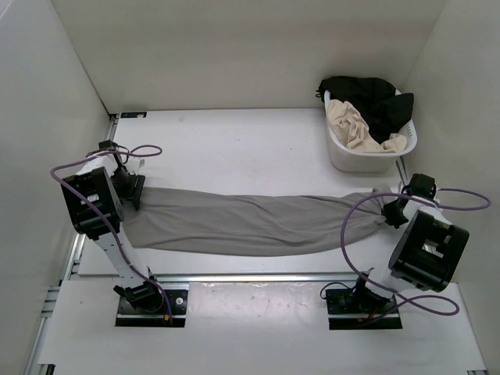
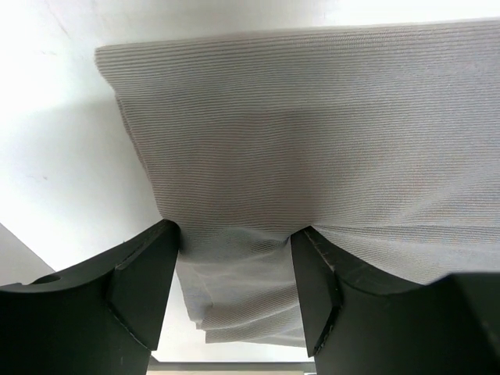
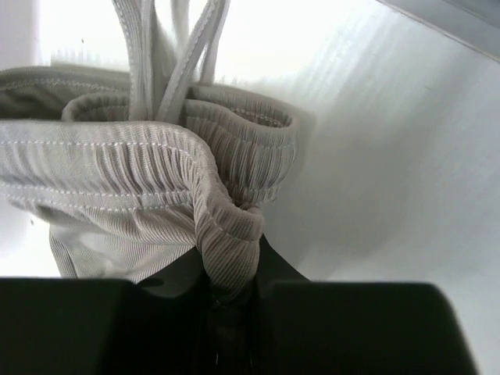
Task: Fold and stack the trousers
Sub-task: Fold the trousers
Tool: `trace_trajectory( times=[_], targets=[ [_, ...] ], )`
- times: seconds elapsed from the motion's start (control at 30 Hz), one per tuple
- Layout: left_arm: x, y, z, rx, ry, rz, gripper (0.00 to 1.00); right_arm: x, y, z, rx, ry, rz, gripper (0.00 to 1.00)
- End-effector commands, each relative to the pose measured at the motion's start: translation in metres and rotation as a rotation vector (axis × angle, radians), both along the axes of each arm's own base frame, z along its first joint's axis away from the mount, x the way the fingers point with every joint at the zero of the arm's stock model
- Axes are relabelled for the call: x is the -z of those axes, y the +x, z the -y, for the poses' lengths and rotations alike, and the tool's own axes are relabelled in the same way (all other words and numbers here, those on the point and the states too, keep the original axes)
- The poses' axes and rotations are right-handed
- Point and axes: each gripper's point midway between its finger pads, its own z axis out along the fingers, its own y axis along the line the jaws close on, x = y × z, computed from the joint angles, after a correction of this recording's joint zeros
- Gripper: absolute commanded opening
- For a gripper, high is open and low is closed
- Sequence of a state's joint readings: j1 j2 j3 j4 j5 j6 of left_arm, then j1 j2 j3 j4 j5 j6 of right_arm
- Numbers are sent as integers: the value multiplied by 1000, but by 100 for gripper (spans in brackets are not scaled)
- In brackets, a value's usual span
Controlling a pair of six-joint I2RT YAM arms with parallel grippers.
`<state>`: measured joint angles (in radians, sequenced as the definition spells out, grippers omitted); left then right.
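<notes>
The grey trousers (image 1: 258, 223) lie stretched across the table from left to right, leg ends at the left and waist at the right. My left gripper (image 1: 134, 191) is at the leg ends. In the left wrist view the ribbed cloth (image 2: 312, 133) bunches between the two black fingers (image 2: 148, 289), and the gripper (image 2: 234, 238) is part open. My right gripper (image 1: 388, 212) is shut on the elastic waistband (image 3: 117, 156); a fold of it is pinched at the gripper (image 3: 230, 273). The grey drawstring (image 3: 168, 55) runs away above the waistband.
A white laundry basket (image 1: 344, 152) stands at the back right, holding a beige garment (image 1: 355, 125) and a black garment (image 1: 375, 98). White walls close in the table at the left, back and right. A metal rail (image 1: 250, 277) runs along the near edge.
</notes>
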<state>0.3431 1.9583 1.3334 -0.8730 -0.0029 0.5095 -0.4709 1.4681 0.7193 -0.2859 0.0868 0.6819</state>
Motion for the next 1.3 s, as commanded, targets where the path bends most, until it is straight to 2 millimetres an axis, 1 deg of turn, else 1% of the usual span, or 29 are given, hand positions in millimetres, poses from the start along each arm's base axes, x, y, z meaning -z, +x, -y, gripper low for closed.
trace_trajectory(
  times=[0.0, 0.03, 0.07, 0.1, 0.17, 0.23, 0.27, 0.3, 0.37, 0.4, 0.43, 0.53, 0.57, 0.6, 0.63, 0.67, 0.7, 0.77, 0.8, 0.83, 0.87, 0.93, 0.97, 1.03, 1.07, 1.13, 1.17, 1.23, 1.27],
  targets=[
    [-18, 24, -3, -12, -2, 96, 71, -17, -12, 5, -20, -81, -34, 0],
    [-18, 21, -2, -12, -6, 83, 71, -39, -8, 15, -20, -184, -27, 0],
    [-18, 21, -2, -12, -6, 83, 71, -50, -9, 18, -16, -238, -37, 0],
    [-17, 18, -1, -13, -10, 71, 71, -59, -10, 7, -69, -288, -70, 0],
    [-22, 19, 0, -11, -15, 86, 73, -95, -2, 4, -83, -408, -40, 0],
    [-18, 12, 3, -11, -20, 70, 73, -118, 1, -19, -150, -516, -20, 0],
    [-21, 12, 2, -11, -17, 78, 73, -123, 1, -29, -173, -545, -8, 0],
    [-19, 10, 3, -11, -20, 70, 73, -133, 8, -57, -235, -563, 45, 0],
    [-19, 8, 6, -10, -31, 72, 73, -149, 5, -74, -248, -632, 77, 0],
    [-19, 8, 6, -10, -31, 72, 73, -155, 9, -105, -304, -621, 139, 0],
    [-19, 8, 6, -1, -30, 72, 73, -158, 9, -118, -326, -619, 155, 0],
    [-22, 10, 9, 29, -45, 88, 74, -157, 12, -163, -408, -659, 165, 0],
    [-22, 10, 8, 38, -44, 88, 74, -170, 13, -194, -466, -661, 217, 0],
    [-23, 9, 10, 49, -51, 91, 74, -162, 18, -213, -521, -705, 186, 0],
    [-23, 9, 9, 68, -48, 91, 74, -164, 21, -230, -542, -719, 189, 0],
    [-23, 9, 10, 80, -55, 94, 74, -164, 14, -236, -579, -767, 130, 0],
    [-23, 9, 10, 80, -55, 94, 74, -173, 24, -276, -559, -747, 179, 0],
    [-19, 9, 10, 103, -55, 84, 74, -177, 19, -306, -562, -762, 177, 0],
    [-16, 8, 10, 102, -59, 75, 74, -161, 6, -325, -631, -821, 121, 0],
    [-16, 8, 10, 102, -59, 75, 74, -168, 7, -347, -603, -771, 175, 0],
    [-16, 8, 10, 102, -59, 75, 74, -152, -2, -366, -646, -775, 155, 0],
    [-16, 9, 12, 113, -69, 80, 74, -144, -10, -386, -650, -736, 172, 0],
    [-16, 10, 13, 124, -77, 84, 74, -141, -16, -403, -667, -700, 200, 0],
    [-16, 10, 13, 124, -77, 84, 75, -134, -26, -419, -690, -697, 225, 0],
    [-18, 13, 12, 133, -72, 92, 75, -138, -29, -426, -698, -683, 240, 0],
    [-12, 11, 12, 132, -80, 74, 75, -136, -37, -444, -722, -672, 275, 0],
    [-15, 15, 9, 131, -65, 82, 75, -131, -38, -451, -733, -678, 273, 0],
    [-12, 17, 8, 131, -68, 76, 75, -136, -45, -470, -754, -656, 298, 0],
    [-14, 20, 7, 131, -64, 84, 75, -129, -47, -476, -756, -660, 295, 0]
  ],
)
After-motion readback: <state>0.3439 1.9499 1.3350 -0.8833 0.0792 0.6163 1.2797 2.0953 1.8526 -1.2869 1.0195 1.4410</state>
